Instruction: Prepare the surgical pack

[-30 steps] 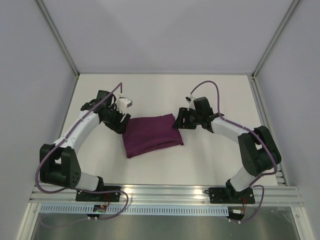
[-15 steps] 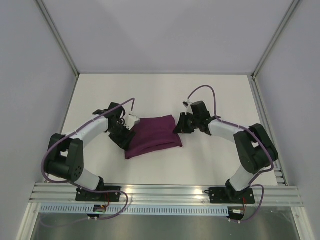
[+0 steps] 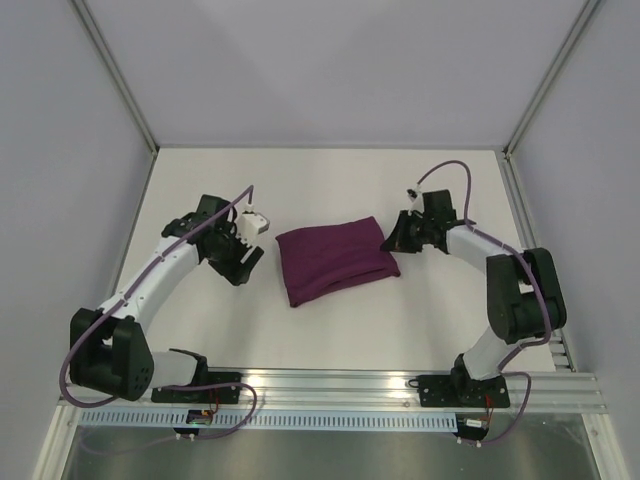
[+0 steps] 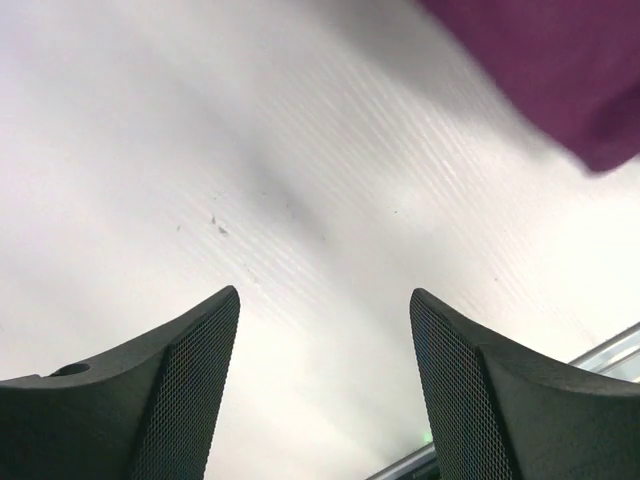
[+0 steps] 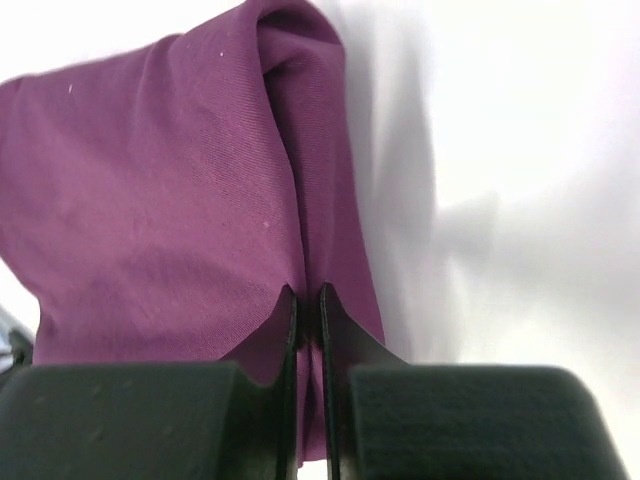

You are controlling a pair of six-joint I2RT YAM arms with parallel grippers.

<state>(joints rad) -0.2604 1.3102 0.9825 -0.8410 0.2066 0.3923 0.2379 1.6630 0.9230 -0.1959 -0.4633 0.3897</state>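
The surgical pack (image 3: 334, 260) is a dark purple cloth bundle, pillow-like, lying in the middle of the white table. My right gripper (image 3: 393, 243) is at its right edge, shut on a pinched fold of the purple cloth (image 5: 180, 220). In the right wrist view the gripper (image 5: 307, 295) has its jaws almost together with cloth between them. My left gripper (image 3: 252, 258) stands a little left of the pack, apart from it, open with nothing between its fingers (image 4: 195, 370). A corner of the pack (image 4: 560, 70) shows at the top right of the left wrist view.
Grey walls (image 3: 330, 70) close the table at the back and both sides. A metal rail (image 3: 330, 385) runs along the near edge by the arm bases. Bare white tabletop (image 3: 330, 190) lies behind the pack.
The right gripper has shut on the pack's right edge and pulled the bundle to the right. The left gripper has drawn back off the pack's left edge and stands apart from it.
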